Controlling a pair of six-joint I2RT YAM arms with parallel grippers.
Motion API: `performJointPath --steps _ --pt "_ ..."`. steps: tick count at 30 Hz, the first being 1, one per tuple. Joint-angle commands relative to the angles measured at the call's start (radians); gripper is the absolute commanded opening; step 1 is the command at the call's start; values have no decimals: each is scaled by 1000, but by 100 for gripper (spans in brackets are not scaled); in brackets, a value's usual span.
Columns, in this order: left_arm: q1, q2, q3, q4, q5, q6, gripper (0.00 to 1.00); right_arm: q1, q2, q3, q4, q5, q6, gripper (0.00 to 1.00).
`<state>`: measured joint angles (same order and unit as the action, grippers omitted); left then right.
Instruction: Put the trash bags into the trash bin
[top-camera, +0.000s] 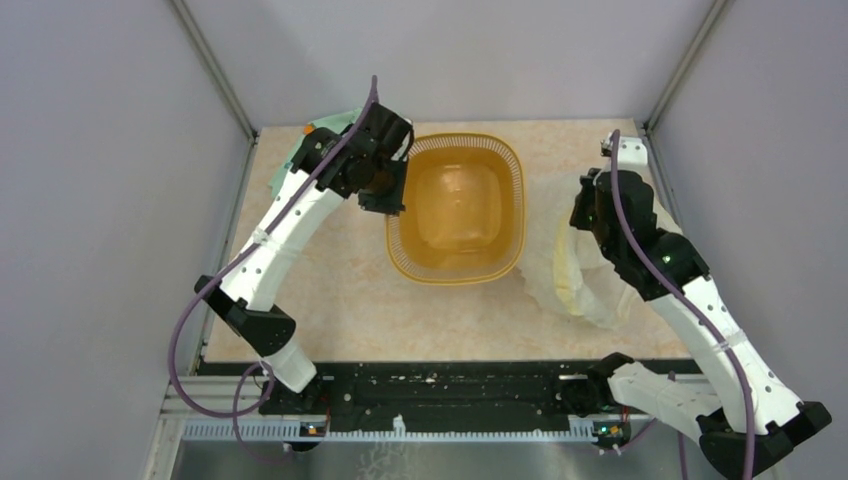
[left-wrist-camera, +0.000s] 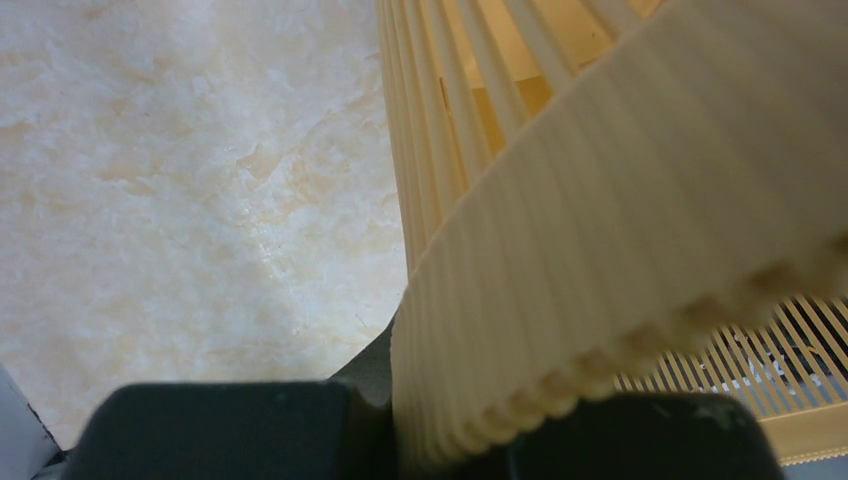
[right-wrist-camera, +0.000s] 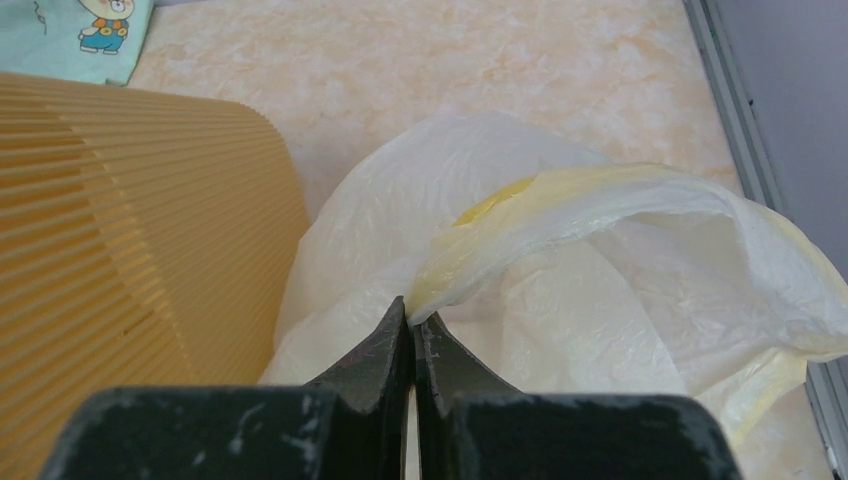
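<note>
Pinching a yellowish fold of the trash bag (right-wrist-camera: 560, 300), the right gripper (right-wrist-camera: 412, 322) has its jaws clenched with the film caught at the tips. The bag hangs crumpled from the gripper at the right of the top view, just beside the trash bin (top-camera: 455, 272). It looks to touch the bin's lower-right wall, and none of it is inside yet. Key relation: the bin mouth lies frame-left of the right gripper, so the bag likely has to be lifted and carried left over the rim. The bag's long axis runs roughly up-down the frame, along the bin's right side. The right arm is nearer the bag, and the left arm is on the far side of the bin. The left gripper (top-camera: 385, 190) is grasping the bin's left rim, with the ribbed band running between its fingers in the left wrist view, probably to steady it. Count: one bag, one bin, one mint-green cloth (top-camera: 308, 145) at upper left, two arms
</note>
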<state>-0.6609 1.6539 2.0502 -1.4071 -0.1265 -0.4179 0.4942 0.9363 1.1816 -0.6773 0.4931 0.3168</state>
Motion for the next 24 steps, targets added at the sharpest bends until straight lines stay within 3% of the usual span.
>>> performJointPath --steps 1,18,24 --pt "27 -11 83 13 40 -35 9 -6 5 59 7 -37 -19 0" --pt "74 -49 -49 88 65 -3 25 -5 18 72 -42 -109 -31 0" --pt "79 -45 -59 131 13 -5 41 -5 21 82 -51 -107 -28 0"
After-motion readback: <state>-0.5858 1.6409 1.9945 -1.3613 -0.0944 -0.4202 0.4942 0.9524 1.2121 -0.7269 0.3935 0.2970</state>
